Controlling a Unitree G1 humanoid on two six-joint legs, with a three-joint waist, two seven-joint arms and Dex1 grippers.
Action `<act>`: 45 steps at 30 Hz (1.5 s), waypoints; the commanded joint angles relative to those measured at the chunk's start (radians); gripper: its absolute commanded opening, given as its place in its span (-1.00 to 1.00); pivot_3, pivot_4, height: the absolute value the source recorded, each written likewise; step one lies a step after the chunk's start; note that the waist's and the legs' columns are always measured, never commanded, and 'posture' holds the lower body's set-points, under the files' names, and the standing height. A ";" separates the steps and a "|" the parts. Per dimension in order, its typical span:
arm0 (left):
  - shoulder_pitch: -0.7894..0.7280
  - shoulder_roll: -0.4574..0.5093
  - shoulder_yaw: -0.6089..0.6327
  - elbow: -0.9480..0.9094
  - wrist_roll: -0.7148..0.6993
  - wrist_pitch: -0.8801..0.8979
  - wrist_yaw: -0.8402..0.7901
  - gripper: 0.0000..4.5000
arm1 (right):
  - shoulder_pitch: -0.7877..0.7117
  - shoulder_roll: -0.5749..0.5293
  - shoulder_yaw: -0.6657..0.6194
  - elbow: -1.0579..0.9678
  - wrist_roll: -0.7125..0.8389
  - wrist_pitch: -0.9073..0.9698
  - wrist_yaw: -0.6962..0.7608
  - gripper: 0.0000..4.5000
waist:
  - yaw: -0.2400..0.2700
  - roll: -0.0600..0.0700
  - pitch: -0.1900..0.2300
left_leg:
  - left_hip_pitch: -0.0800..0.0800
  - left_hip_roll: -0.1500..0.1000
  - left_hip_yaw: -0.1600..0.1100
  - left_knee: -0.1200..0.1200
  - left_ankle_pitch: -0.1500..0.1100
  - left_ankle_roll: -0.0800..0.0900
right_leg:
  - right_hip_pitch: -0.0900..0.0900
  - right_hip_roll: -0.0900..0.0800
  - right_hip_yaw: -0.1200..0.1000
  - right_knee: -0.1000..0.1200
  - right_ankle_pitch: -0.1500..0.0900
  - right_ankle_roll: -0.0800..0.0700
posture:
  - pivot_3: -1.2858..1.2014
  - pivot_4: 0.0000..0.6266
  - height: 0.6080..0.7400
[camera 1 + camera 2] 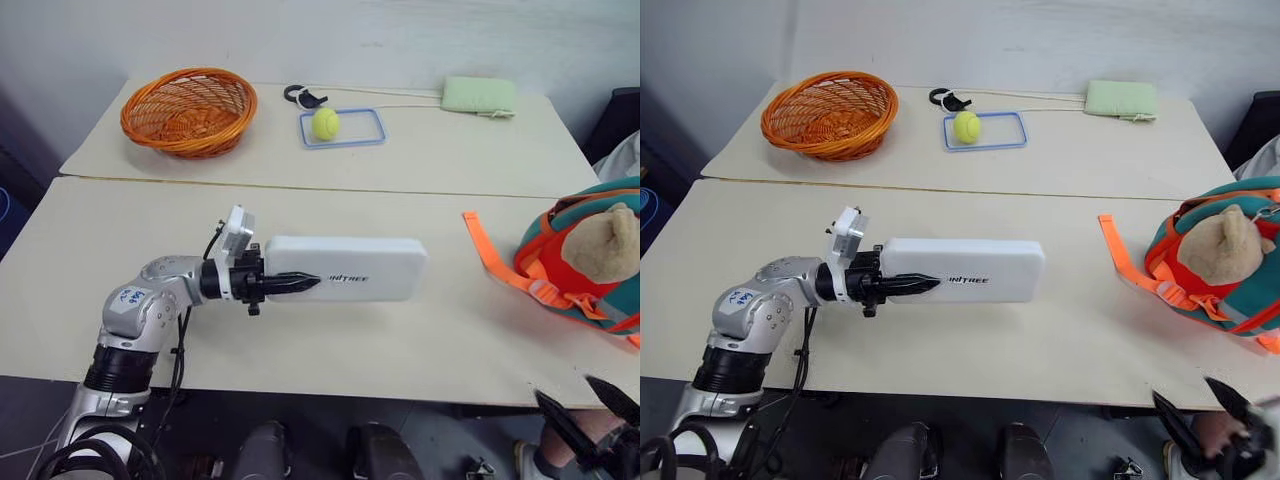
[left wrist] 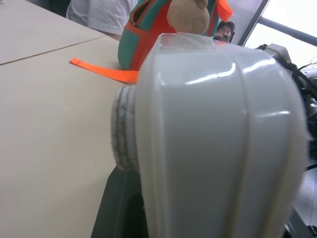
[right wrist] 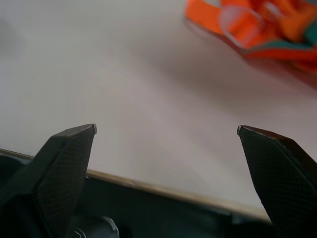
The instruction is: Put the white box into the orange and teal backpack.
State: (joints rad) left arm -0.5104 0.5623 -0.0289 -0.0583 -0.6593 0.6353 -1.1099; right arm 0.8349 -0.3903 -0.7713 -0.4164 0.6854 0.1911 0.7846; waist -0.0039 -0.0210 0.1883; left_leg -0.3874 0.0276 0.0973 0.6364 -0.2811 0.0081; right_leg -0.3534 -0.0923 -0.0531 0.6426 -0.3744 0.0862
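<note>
Sitting inside the blue-rimmed tray [image 1: 377, 128], a tennis ball [image 1: 325, 123]; beside it, a wicker basket [image 1: 188, 110].

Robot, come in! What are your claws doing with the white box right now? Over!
Left claw shut on white box, held level above table. Right claw open, empty, at table edge. Backpack to the right; path clear.

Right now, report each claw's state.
Left claw: shut on the box.
Right claw: open, holding nothing.
</note>
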 commanded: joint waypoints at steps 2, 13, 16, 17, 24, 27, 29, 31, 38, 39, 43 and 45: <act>0.000 0.022 -0.021 -0.060 0.025 -0.073 -0.072 -0.46 | -0.054 -0.031 -0.154 0.134 0.050 -0.084 0.013 0.99 | -0.002 0.001 -0.001 | 0.001 0.000 0.001 -0.002 0.000 0.000 | 0.000 0.000 0.001 -0.001 0.000 0.000 | 0.03 -0.52 1.00; 0.123 0.038 0.037 -0.164 -0.012 -0.030 -0.005 -0.46 | -0.422 -0.303 -0.054 0.250 0.053 -0.018 0.059 0.99 | -0.015 0.002 -0.001 | 0.001 0.000 0.000 -0.004 0.005 0.000 | -0.002 0.000 0.001 0.003 0.000 0.000 | 0.03 -0.52 1.00; 0.142 0.042 0.064 -0.182 -0.040 0.003 0.012 -0.46 | -0.525 -0.342 0.030 0.273 0.045 0.010 0.095 0.99 | -0.009 0.002 -0.001 | 0.001 0.000 -0.001 -0.004 0.006 0.000 | -0.002 0.000 -0.001 0.004 0.000 0.000 | 0.03 -0.52 1.00; 0.148 0.041 0.078 -0.187 -0.050 0.011 0.022 -0.46 | -0.567 -0.347 0.061 0.285 0.036 0.007 0.104 0.91 | -0.008 0.002 0.000 | 0.001 0.000 -0.001 -0.004 0.006 0.000 | -0.002 0.000 -0.001 0.004 0.000 0.000 | 0.03 -0.52 1.00; 0.163 0.022 0.206 -0.203 -0.162 0.089 0.127 -0.46 | -0.797 -0.325 0.240 0.342 -0.020 -0.010 0.132 -0.04 | -0.014 0.002 0.000 | 0.000 0.000 -0.001 -0.001 0.006 0.000 | -0.002 0.000 -0.001 0.006 0.000 0.000 | 0.03 -0.52 1.00; 0.154 0.011 0.269 -0.188 -0.220 0.130 0.187 -0.46 | -0.879 -0.291 0.318 0.352 -0.033 -0.015 0.143 -0.51 | -0.018 0.002 0.000 | 0.000 0.000 -0.001 0.000 0.006 0.000 | -0.002 0.000 -0.001 0.007 0.000 0.000 | 0.03 -0.52 1.00; 0.153 0.008 0.337 -0.152 -0.269 0.166 0.244 -0.46 | -0.942 -0.250 0.400 0.314 -0.026 0.005 0.151 -0.81 | -0.024 0.002 0.000 | 0.000 0.000 -0.001 0.000 0.007 0.000 | -0.003 0.000 -0.001 0.007 0.000 0.000 | 0.03 -0.52 1.00; 0.150 0.014 0.395 -0.114 -0.335 0.243 0.309 -0.46 | -0.991 -0.218 0.478 0.262 -0.013 0.037 0.164 -0.99 | -0.032 0.001 0.000 | 0.000 0.000 -0.001 0.000 0.007 -0.001 | -0.003 0.000 -0.001 0.008 0.000 0.000 | 0.03 -0.52 1.00; 0.192 0.011 0.558 -0.060 -0.396 0.263 0.469 -0.46 | -1.133 -0.137 0.801 0.101 -0.020 0.149 0.248 -0.99 | -0.037 -0.001 0.001 | 0.000 0.001 -0.002 0.000 0.007 -0.002 | -0.006 0.000 -0.001 0.011 0.000 0.000 | 0.03 -0.52 1.00; 0.215 0.019 0.567 -0.059 -0.390 0.260 0.459 -0.46 | -1.152 -0.123 0.820 0.081 0.002 0.174 0.250 -0.99 | -0.038 -0.001 0.001 | 0.000 0.001 -0.001 0.000 0.007 -0.003 | -0.006 0.000 -0.001 0.011 0.000 0.000 | 0.03 -0.52 1.00; 0.310 0.077 0.582 -0.049 -0.341 0.212 0.363 -0.46 | -1.140 -0.209 0.800 -0.019 0.181 0.388 0.285 -0.99 | -0.030 -0.001 0.001 | -0.001 0.001 -0.002 0.000 0.006 -0.002 | -0.006 0.000 -0.001 0.011 0.000 0.000 | 0.03 -0.52 1.00; 0.305 0.090 0.599 -0.036 -0.351 0.211 0.381 -0.46 | -1.100 -0.294 0.764 -0.025 0.216 0.445 0.324 -0.99 | -0.016 -0.004 0.002 | -0.002 0.000 -0.003 0.000 0.005 -0.001 | -0.006 -0.001 -0.002 0.009 0.000 0.000 | 0.03 -0.52 1.00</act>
State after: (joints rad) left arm -0.1846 0.6348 0.5178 -0.0769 -0.9926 0.8770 -0.7158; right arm -0.2860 -0.6507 0.0305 -0.4083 0.8459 0.5858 1.0714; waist -0.0200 -0.0246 0.1901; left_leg -0.3899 0.0267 0.0919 0.6364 -0.2768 0.0082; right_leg -0.3586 -0.0943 -0.0552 0.6502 -0.3746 0.0857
